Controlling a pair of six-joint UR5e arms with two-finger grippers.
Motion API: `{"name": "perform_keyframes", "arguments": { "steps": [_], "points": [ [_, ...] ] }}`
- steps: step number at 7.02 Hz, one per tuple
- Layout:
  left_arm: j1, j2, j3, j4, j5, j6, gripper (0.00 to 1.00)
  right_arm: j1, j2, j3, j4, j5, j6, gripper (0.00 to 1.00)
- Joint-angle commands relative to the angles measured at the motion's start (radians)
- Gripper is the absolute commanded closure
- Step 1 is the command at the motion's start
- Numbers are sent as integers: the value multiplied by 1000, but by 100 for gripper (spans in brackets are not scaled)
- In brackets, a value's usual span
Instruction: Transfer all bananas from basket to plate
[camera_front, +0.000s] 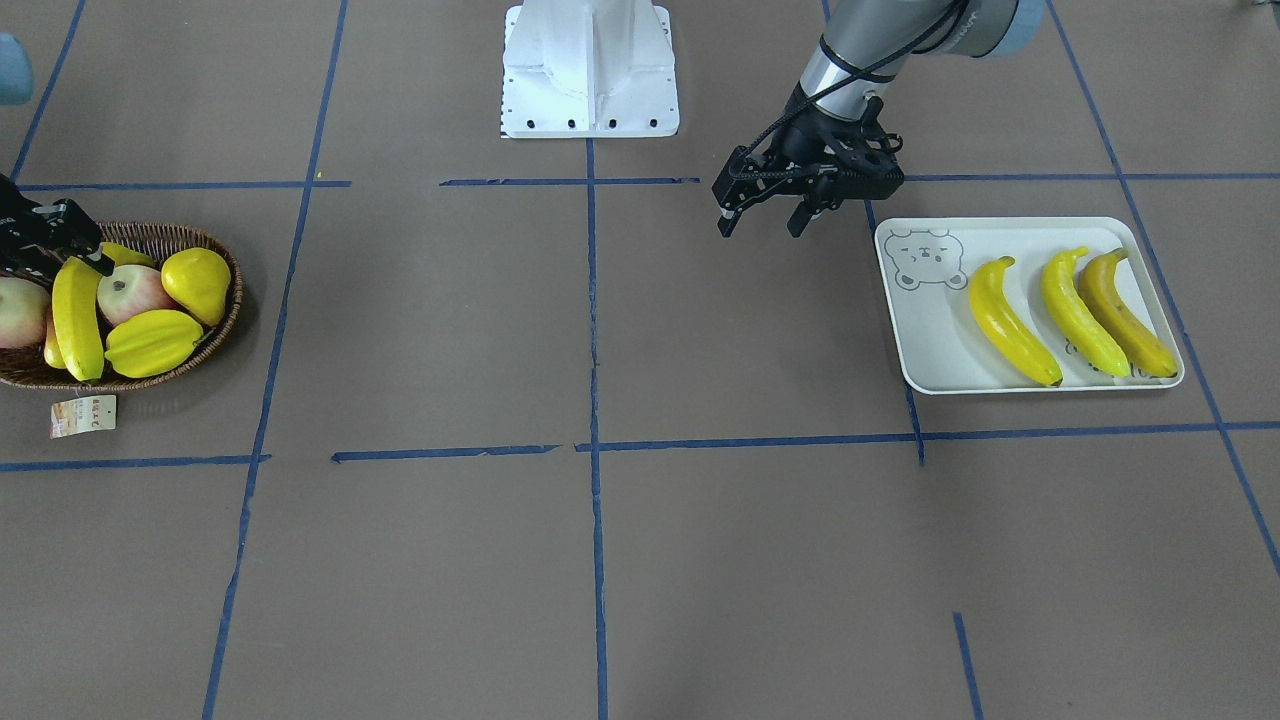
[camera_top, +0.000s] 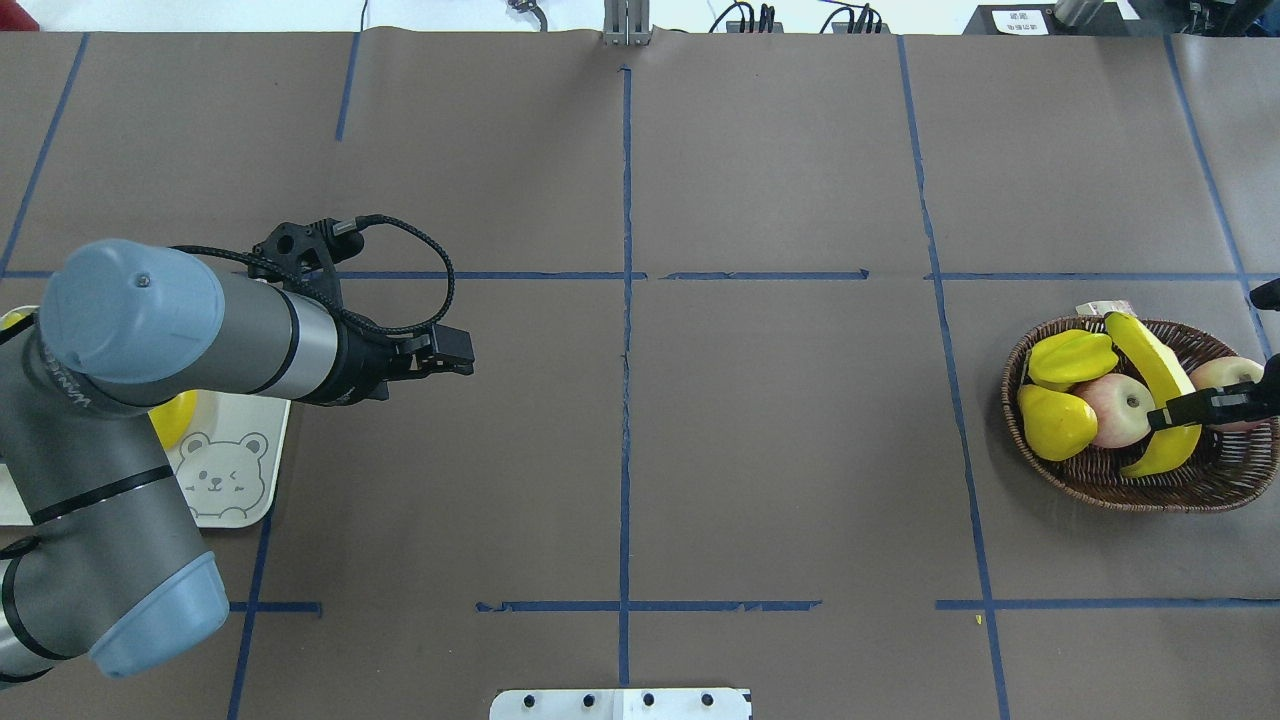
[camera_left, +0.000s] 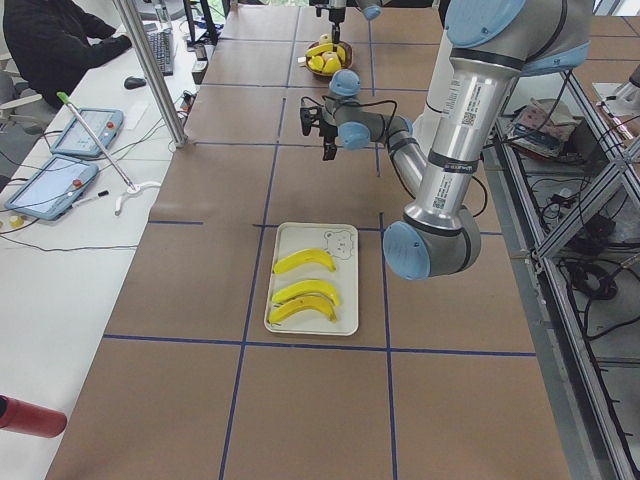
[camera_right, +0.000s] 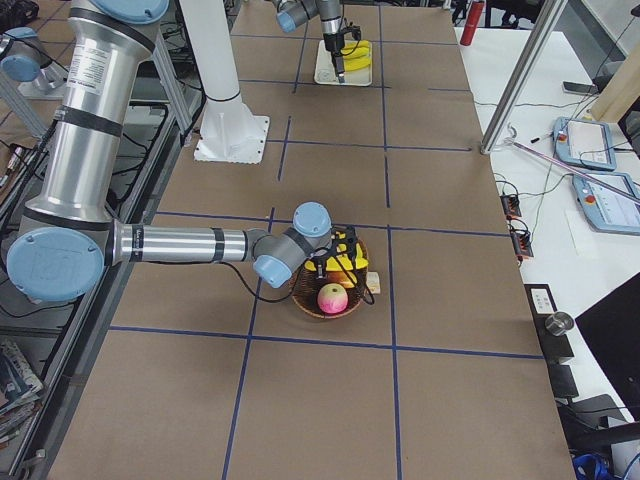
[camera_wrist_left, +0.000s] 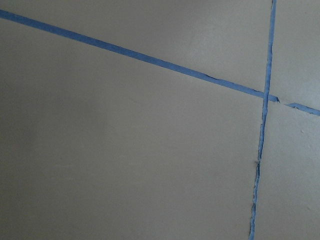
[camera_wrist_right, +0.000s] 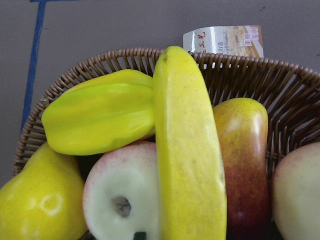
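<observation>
One yellow banana (camera_front: 78, 320) lies in the wicker basket (camera_front: 170, 235) across the other fruit; it also fills the right wrist view (camera_wrist_right: 187, 150). My right gripper (camera_top: 1170, 412) hovers just over the banana's end nearer the robot and looks open, with nothing in it. Three bananas, two yellow (camera_front: 1012, 322) (camera_front: 1082, 312) and one orange-brown (camera_front: 1125, 312), lie side by side on the bear-print plate (camera_front: 935, 340). My left gripper (camera_front: 762, 225) is open and empty, above the table just beside the plate's bear corner.
The basket also holds a starfruit (camera_front: 150, 342), a yellow pear (camera_front: 197, 282) and apples (camera_front: 130, 290). Its paper tag (camera_front: 83, 415) lies on the table. The robot base (camera_front: 590, 70) stands at the table's middle edge. An operator's bench runs along the far side.
</observation>
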Motion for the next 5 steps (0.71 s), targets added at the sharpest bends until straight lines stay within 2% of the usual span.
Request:
{"name": "perform_keyframes", "arguments": {
  "steps": [1, 3, 5],
  "points": [
    [1, -1, 2, 1, 1, 0, 0, 57, -1, 13, 1, 63, -4, 100],
    [2, -6, 11, -1, 1, 0, 0, 198, -4, 52, -2, 170, -12, 100],
    [2, -7, 11, -1, 1, 0, 0, 256, 37, 99, -12, 287, -3, 100]
  ]
}}
